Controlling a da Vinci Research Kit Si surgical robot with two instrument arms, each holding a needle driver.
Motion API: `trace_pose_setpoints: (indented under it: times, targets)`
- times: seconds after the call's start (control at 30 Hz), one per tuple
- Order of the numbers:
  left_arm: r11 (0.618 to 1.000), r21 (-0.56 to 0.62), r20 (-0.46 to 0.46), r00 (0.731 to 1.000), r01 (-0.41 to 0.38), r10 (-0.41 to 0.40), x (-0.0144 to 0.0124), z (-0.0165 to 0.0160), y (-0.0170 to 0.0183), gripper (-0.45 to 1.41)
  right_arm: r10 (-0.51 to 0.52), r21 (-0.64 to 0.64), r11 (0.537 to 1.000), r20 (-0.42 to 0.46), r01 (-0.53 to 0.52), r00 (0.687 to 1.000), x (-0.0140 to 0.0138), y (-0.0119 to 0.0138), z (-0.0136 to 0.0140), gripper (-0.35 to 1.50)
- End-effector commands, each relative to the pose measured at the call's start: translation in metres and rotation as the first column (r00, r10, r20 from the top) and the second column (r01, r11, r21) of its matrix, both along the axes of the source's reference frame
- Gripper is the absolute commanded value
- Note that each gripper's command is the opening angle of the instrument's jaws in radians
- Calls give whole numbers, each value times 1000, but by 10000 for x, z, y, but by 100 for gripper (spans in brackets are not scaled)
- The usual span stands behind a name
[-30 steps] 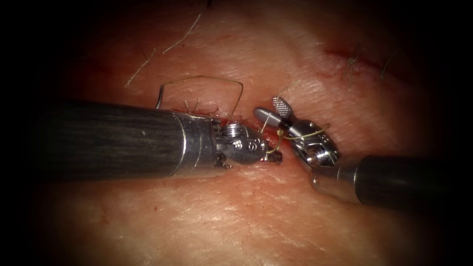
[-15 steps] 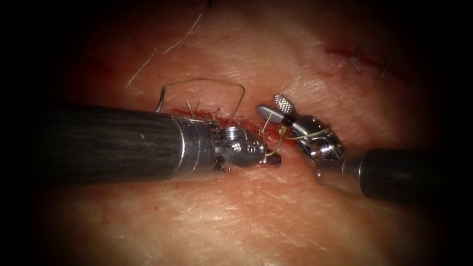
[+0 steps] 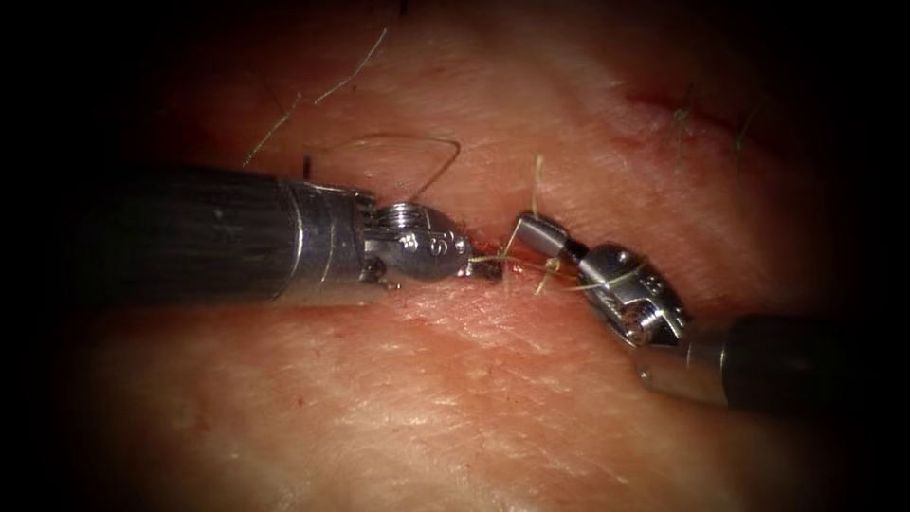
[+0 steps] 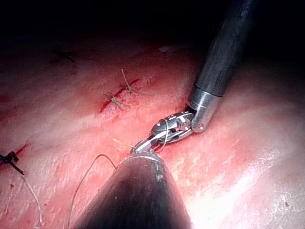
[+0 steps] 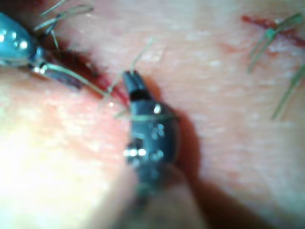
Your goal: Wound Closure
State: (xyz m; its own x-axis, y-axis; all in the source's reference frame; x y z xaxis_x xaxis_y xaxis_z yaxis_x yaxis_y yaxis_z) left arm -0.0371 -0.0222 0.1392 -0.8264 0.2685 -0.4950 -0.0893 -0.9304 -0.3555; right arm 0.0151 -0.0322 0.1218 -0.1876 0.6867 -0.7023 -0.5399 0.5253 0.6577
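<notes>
The tissue carries everything here: red fluid streaks it, cut ends of thread lie on it, and thread loops over its cut.

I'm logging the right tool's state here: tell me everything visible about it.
The right tool is a dark shaft ending in a shiny metal wrist and a short gripper, entering from the right and lying low over the tissue. Its gripper looks shut at the cut, with pale thread draped across its wrist and running to the left tool.
</notes>
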Motion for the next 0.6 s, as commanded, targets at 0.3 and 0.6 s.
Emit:
trace_pose_setpoints:
  times: [0.3, 0.6]
  targets:
    - [998, 17, -37, 998, 53, -52, 9, 32, 95, -45, -27, -44, 999, -28, 26, 999, 9, -40, -34, -35]
    - [996, 31, -46, 996, 83, -81, -11, 59, 137, -45, -42, -63, 997, -20, 41, 999, 10, -53, -35, -35]
